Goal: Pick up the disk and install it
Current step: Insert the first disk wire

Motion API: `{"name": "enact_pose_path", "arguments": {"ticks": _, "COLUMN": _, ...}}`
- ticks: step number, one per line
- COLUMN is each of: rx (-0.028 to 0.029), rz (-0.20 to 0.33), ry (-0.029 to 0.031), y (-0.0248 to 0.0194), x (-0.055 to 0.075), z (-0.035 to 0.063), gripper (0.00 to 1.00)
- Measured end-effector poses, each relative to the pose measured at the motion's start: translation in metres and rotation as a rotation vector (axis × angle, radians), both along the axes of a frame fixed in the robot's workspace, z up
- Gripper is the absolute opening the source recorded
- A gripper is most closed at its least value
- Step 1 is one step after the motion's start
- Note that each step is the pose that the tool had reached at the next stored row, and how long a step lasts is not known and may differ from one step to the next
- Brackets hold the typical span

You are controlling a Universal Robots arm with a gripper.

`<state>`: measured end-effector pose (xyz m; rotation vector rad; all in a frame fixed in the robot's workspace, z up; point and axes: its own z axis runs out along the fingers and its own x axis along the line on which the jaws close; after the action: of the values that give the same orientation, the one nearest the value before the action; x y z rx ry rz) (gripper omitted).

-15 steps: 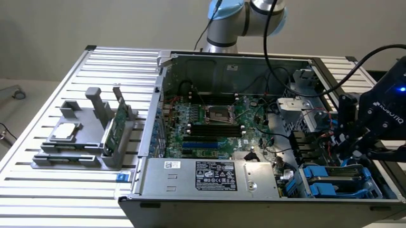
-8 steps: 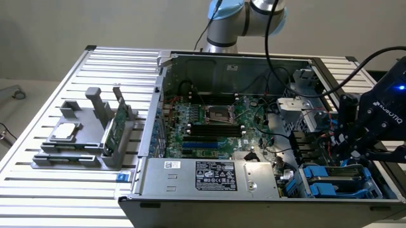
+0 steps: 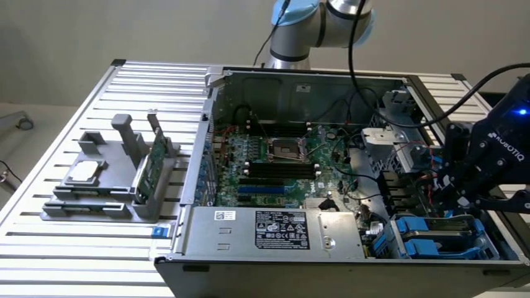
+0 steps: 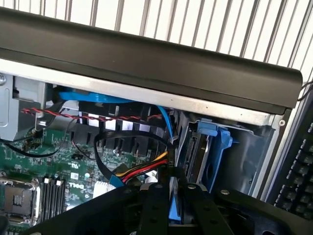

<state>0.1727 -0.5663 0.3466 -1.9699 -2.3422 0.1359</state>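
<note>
The disk [image 4: 198, 152] stands on edge in the drive bay at the corner of the open computer case, grey body with a connector, framed by its blue carrier [image 4: 218, 147]. My gripper [image 4: 173, 191] sits right beside it. Its black fingers [image 4: 154, 208] are shut on something thin beside the carrier. In the exterior view the gripper [image 3: 468, 198] hangs low over the case's corner at the exterior view's right, just behind the blue carriers [image 3: 426, 236] in the bay. I cannot tell what the held thing is.
Red, yellow and black cables [image 4: 142, 171] run beside the bay, and a blue cable [image 4: 164, 120] crosses above it. The motherboard [image 3: 277, 167] and power supply [image 3: 277, 230] fill the case. A grey fixture [image 3: 108, 186] at the exterior view's left holds a silver chip and a green card.
</note>
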Motion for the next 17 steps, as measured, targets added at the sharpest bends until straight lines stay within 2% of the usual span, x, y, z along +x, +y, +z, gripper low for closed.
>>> {"name": "enact_pose_path", "arguments": {"ticks": 4, "rx": -0.0110, "rz": -0.040, "ry": 0.0022, "y": 0.0000, "x": 0.0002, "z": 0.0002, "gripper": 0.17}}
{"name": "enact_pose_path", "arguments": {"ticks": 8, "rx": -0.0257, "rz": -0.078, "ry": 0.0030, "y": -0.0001, "x": 0.0003, "z": 0.0003, "gripper": 0.17}}
{"name": "enact_pose_path", "arguments": {"ticks": 11, "rx": -0.0407, "rz": -0.104, "ry": 0.0028, "y": -0.0001, "x": 0.0003, "z": 0.0003, "gripper": 0.17}}
{"name": "enact_pose_path", "arguments": {"ticks": 15, "rx": -0.0641, "rz": -0.136, "ry": 0.0022, "y": -0.0002, "x": 0.0003, "z": 0.0003, "gripper": 0.17}}
{"name": "enact_pose_path", "arguments": {"ticks": 17, "rx": -0.0692, "rz": -0.152, "ry": 0.0023, "y": -0.0002, "x": 0.0003, "z": -0.0001, "gripper": 0.17}}
